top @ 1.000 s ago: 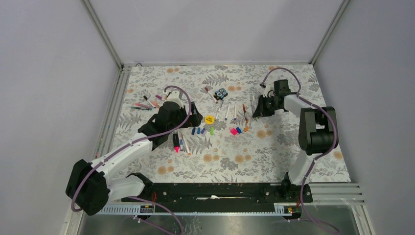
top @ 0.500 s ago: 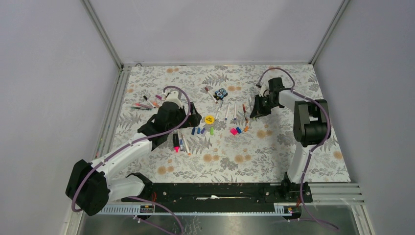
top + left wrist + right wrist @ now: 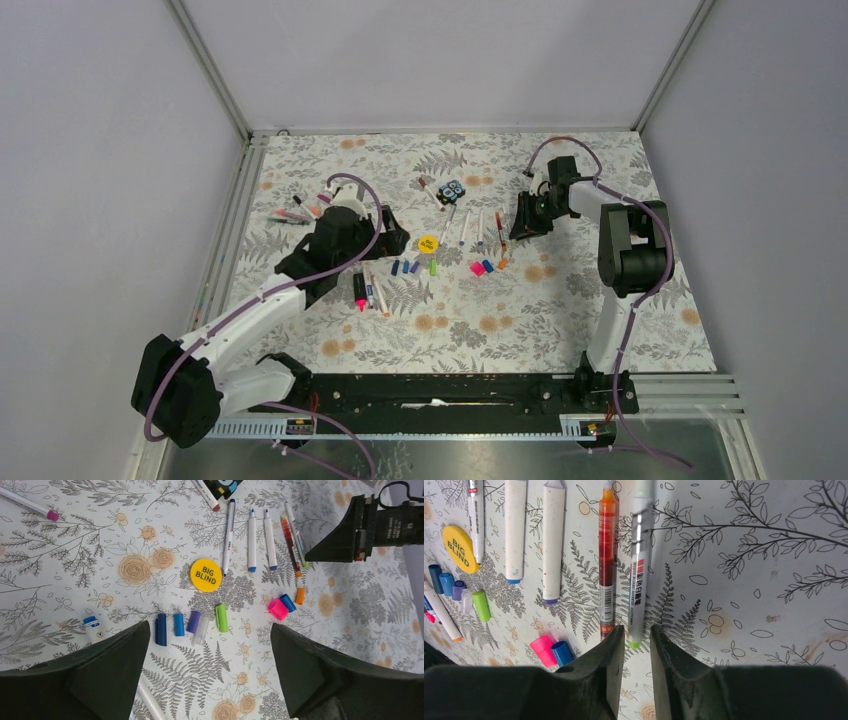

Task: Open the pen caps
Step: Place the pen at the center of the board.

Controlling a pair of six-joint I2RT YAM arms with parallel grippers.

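My left gripper (image 3: 210,670) is open wide and empty, hovering over a row of loose pen caps: dark blue (image 3: 160,629), blue (image 3: 178,624), purple (image 3: 193,621), clear (image 3: 201,630) and green (image 3: 221,617). Pink (image 3: 277,608), blue (image 3: 287,602) and orange (image 3: 299,595) caps lie further right. Several uncapped pens (image 3: 251,540) lie in a row beyond them. My right gripper (image 3: 637,632) stands low at that row's right end. Its jaws are a narrow gap apart around the green end of a white pen (image 3: 639,570), beside an orange pen (image 3: 607,565).
A yellow "BIG BLIND" disc (image 3: 205,574) lies between the pens and the caps. A black-and-blue block (image 3: 452,190) sits behind the pens. More pens (image 3: 295,213) lie at the far left. A pink-and-black highlighter (image 3: 359,290) and white pens (image 3: 378,292) lie beside my left arm.
My right gripper has swung left and come down at the right end of the pen row. My left gripper has shifted slightly back and left.
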